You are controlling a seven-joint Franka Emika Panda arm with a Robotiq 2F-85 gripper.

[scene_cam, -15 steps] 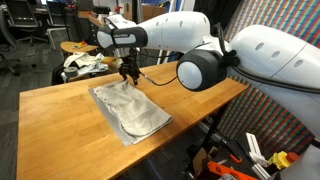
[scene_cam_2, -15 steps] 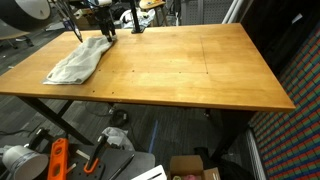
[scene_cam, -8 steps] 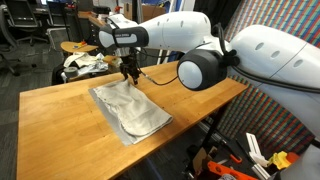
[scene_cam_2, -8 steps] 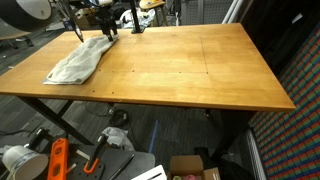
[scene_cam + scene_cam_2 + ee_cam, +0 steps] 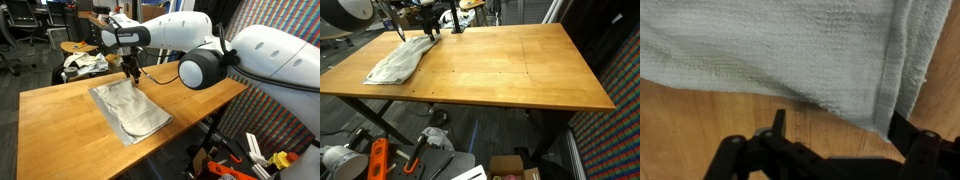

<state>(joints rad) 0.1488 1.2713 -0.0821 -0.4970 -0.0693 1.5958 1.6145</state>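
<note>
My gripper (image 5: 130, 72) is spread as wide as it goes, the towel's corner between the jaws, nothing held. It hangs low over one end of the grey towel (image 5: 130, 108), fingers pointing down at the cloth. From the wrist, my two dark fingers (image 5: 778, 122) frame the towel's hem (image 5: 770, 50): woven fabric fills the top, a folded edge runs down on one side, and bare wood (image 5: 700, 115) shows beneath. Whether the fingertips touch the cloth, I can't tell. In an exterior view the towel (image 5: 400, 58) lies rumpled and flat near a corner of the wooden table (image 5: 520, 70), the gripper (image 5: 428, 32) at its far end. An orange tool (image 5: 377, 160) lies on a small dark tabletop beside the table.
</note>
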